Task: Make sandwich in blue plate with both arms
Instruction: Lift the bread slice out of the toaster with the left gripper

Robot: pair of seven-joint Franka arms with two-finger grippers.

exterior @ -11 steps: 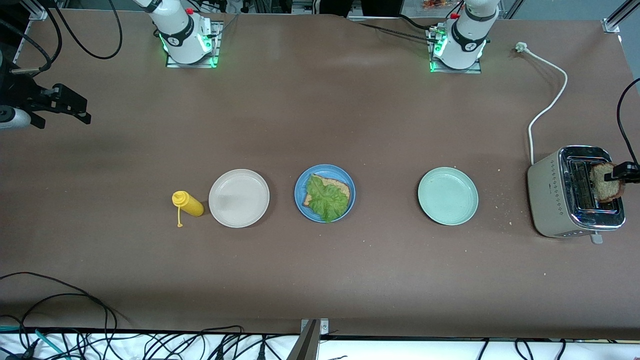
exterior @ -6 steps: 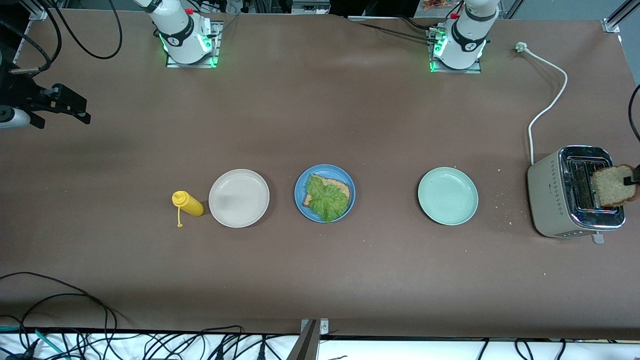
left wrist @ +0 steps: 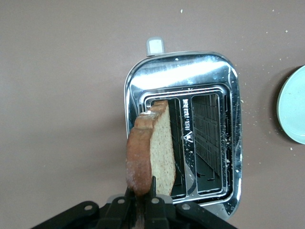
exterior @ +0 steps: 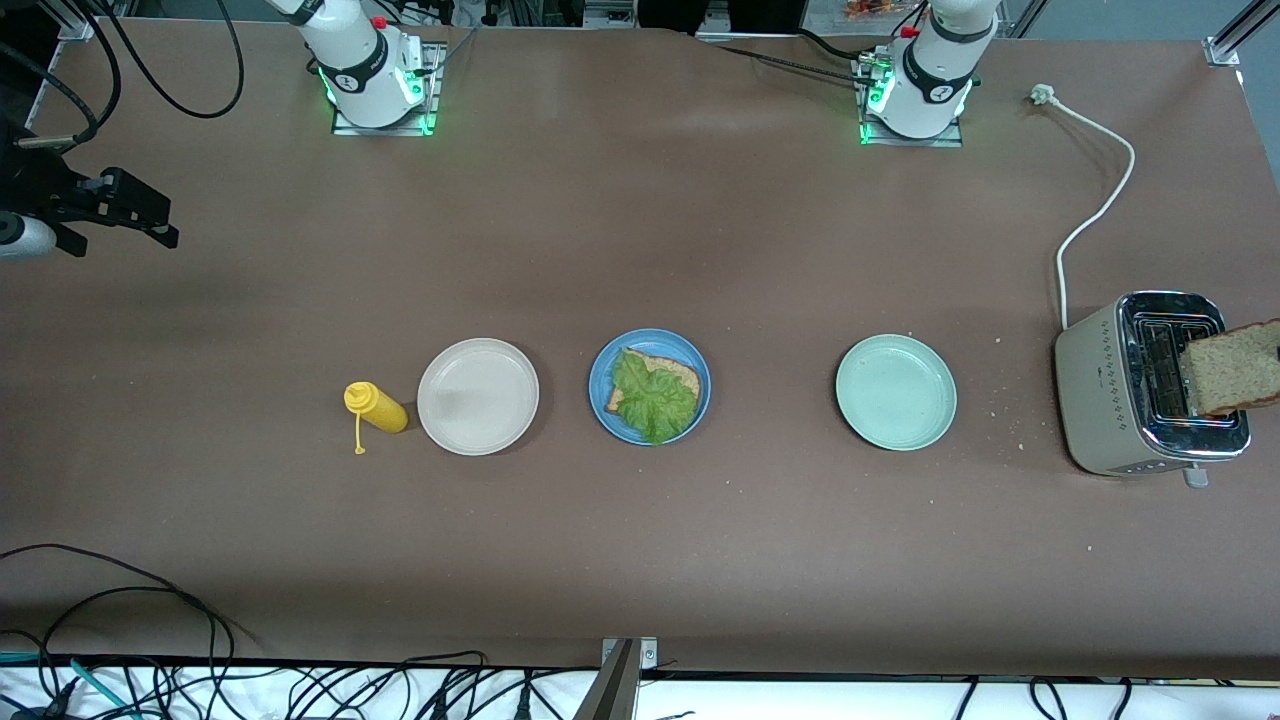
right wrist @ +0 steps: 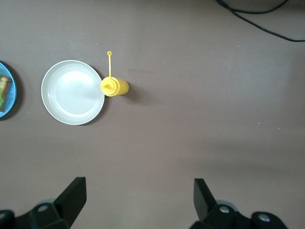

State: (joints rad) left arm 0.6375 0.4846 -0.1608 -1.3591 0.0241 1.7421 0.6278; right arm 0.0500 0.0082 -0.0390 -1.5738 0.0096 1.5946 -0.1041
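The blue plate (exterior: 601, 372) sits mid-table and holds a brown bread slice (exterior: 682, 376) with a green lettuce leaf (exterior: 653, 397) on top. A second bread slice (exterior: 1235, 368) hangs above the toaster (exterior: 1110, 400) at the left arm's end of the table. My left gripper (left wrist: 141, 186) is shut on that slice's crust edge (left wrist: 155, 145), over the toaster's slots (left wrist: 183, 76). My right gripper (exterior: 168, 222) waits up in the air at the right arm's end, open (right wrist: 139, 186), nothing between its fingers. The blue plate's rim (right wrist: 12, 90) shows at the edge of the right wrist view.
A beige-white plate (exterior: 478, 396) and a yellow squeeze bottle (exterior: 375, 407) lying on its side are beside the blue plate toward the right arm's end. A mint-green plate (exterior: 896, 391) lies toward the toaster. The toaster's white cord (exterior: 1095, 215) runs toward the left arm's base.
The left gripper has shut on the bread slice and lifted it up out of the toaster slot, toward the edge of the front view. The right arm has barely moved.
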